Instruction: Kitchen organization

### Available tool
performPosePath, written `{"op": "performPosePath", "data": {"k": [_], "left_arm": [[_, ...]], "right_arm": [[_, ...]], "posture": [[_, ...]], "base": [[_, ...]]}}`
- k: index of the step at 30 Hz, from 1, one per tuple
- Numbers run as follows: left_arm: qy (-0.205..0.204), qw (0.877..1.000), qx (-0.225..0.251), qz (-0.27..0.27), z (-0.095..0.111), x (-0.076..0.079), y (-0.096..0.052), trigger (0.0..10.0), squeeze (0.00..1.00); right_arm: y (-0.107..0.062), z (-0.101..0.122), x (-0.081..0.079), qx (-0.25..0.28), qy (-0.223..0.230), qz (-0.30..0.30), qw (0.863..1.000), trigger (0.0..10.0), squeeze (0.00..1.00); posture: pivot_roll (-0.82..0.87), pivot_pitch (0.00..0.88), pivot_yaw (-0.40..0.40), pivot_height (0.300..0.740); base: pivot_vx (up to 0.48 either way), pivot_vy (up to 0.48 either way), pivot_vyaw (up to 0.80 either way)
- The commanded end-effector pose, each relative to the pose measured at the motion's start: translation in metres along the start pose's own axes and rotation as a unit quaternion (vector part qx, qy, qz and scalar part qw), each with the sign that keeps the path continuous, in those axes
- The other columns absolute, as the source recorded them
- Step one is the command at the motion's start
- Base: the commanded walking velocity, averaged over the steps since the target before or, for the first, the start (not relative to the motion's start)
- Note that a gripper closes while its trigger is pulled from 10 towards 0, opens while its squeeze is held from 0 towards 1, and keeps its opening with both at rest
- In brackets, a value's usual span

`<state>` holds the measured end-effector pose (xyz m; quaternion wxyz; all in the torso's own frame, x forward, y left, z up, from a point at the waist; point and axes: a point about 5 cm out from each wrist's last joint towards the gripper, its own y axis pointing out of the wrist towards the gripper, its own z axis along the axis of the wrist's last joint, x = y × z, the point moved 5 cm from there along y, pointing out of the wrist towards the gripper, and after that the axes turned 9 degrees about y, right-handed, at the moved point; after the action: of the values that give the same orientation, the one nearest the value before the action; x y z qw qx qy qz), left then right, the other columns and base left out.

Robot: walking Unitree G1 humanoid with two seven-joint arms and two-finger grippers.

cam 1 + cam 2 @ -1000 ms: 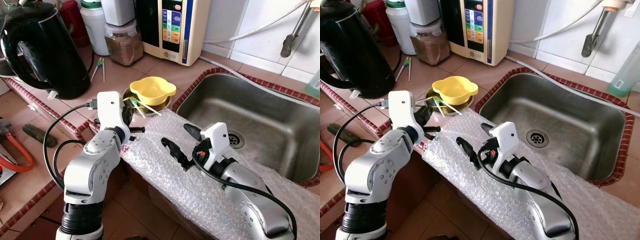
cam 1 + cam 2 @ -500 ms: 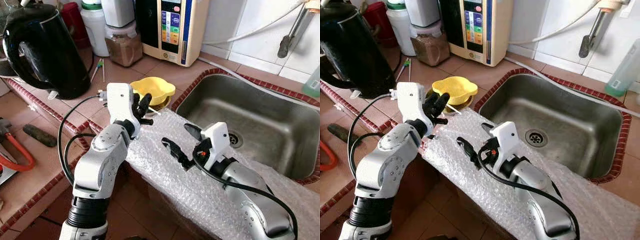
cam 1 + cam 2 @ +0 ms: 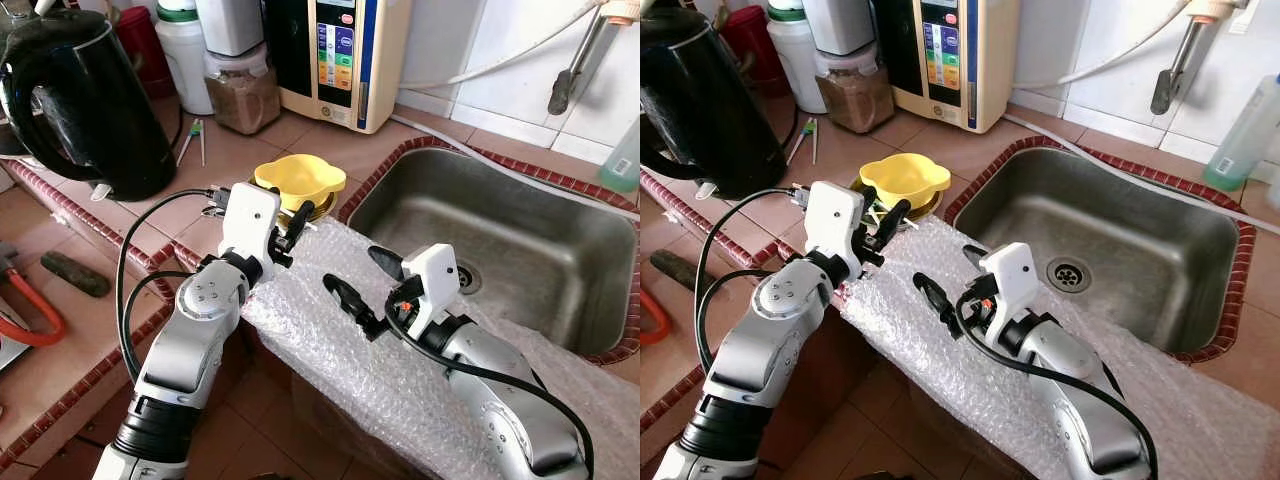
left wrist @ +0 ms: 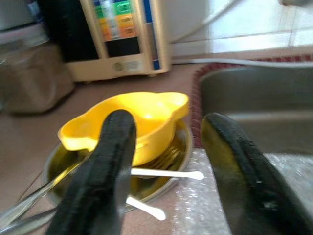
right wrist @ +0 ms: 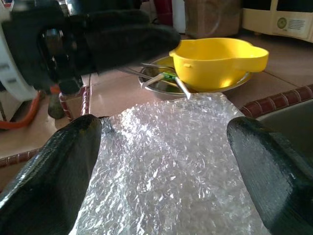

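Observation:
A yellow two-handled bowl (image 3: pixel 300 180) sits in a shallow metal dish (image 4: pixel 181 159) on the tiled counter, just left of the sink. White-handled utensils (image 4: pixel 166 174) lie in the dish under the bowl. My left gripper (image 3: pixel 290 222) is open, level with the bowl and a short way from its near side, touching nothing. In the left wrist view the bowl (image 4: pixel 129 120) shows between the two fingers (image 4: pixel 110 161). My right gripper (image 3: pixel 357 280) hovers open over a sheet of bubble wrap (image 3: pixel 340 350), nothing in it. The right wrist view shows the sheet (image 5: pixel 161 161) and the bowl (image 5: pixel 220 61) beyond.
A steel sink (image 3: pixel 510 240) with a brick-red rim lies to the right. A black kettle (image 3: pixel 90 100), a jar of brown powder (image 3: pixel 240 95) and a cream water unit (image 3: pixel 335 50) stand at the back. An orange hose lies at the left.
My left gripper has swung forward and to the right, from beside the counter edge to just short of the yellow bowl. The right arm has stayed put.

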<state>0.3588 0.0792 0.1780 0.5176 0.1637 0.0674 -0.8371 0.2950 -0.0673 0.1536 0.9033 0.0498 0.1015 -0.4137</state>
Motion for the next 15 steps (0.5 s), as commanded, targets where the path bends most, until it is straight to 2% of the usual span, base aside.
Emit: {"op": "performPosePath", "data": {"k": [1,5,9,15], "left_arm": [[0.015,1.0,-0.002,-0.01,-0.005,0.003,0.0,10.0,1.0],[0.012,1.0,-0.004,-0.01,-0.007,0.006,0.001,10.0,1.0],[0.006,1.0,-0.01,-0.018,-0.011,0.02,-0.001,10.0,1.0],[0.005,0.999,-0.015,-0.031,-0.018,0.028,-0.004,10.0,1.0]], "right_arm": [[0.0,0.001,0.0,0.002,-0.004,-0.003,1.0,10.0,0.0],[-0.001,0.001,0.001,0.001,-0.004,-0.003,1.0,10.0,0.0],[-0.002,0.002,0.001,-0.001,-0.005,-0.002,1.0,10.0,0.0],[-0.001,0.002,0.0,0.0,-0.005,0.0,1.0,10.0,0.0]], "posture": [[-0.09,0.091,0.058,0.74],[-0.09,0.092,0.056,0.74],[-0.09,0.094,0.051,0.74],[-0.1,0.096,0.05,0.74]], "base": [[0.0,0.0,0.0],[0.0,0.0,0.0],[0.0,0.0,0.0],[0.0,0.0,0.0]]}}
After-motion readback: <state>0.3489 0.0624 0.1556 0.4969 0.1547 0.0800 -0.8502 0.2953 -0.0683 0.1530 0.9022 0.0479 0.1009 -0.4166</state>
